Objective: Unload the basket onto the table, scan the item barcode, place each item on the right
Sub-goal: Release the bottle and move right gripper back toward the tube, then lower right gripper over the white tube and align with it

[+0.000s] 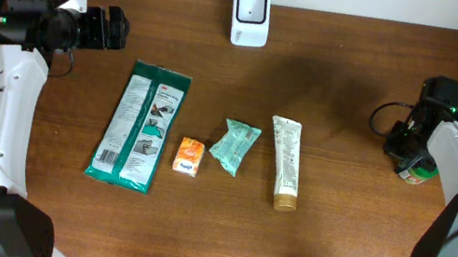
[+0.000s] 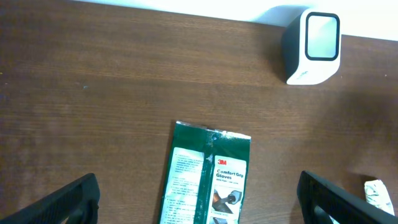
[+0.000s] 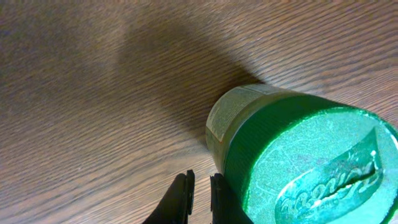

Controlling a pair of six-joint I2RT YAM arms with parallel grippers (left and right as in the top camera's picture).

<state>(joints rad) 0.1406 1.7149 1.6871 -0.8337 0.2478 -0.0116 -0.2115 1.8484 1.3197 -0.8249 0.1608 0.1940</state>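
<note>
Right pincer [image 3: 200, 199], clenched on nothing, sits just beside the green-capped bottle [image 3: 298, 155] at the tabletop's [image 3: 93, 93] right side. It likely needs to open and straddle the bottle before presenting its barcode to the far scanner [image 1: 251, 15]. Left pincer [image 1: 117, 30] hangs released.

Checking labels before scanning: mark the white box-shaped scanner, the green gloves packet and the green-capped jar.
white box-shaped scanner [image 1: 252, 4], overhead view, front window.
green gloves packet [image 1: 140, 125], overhead view, middle.
green-capped jar [image 3: 317, 162], right wrist view, cap top.
</note>
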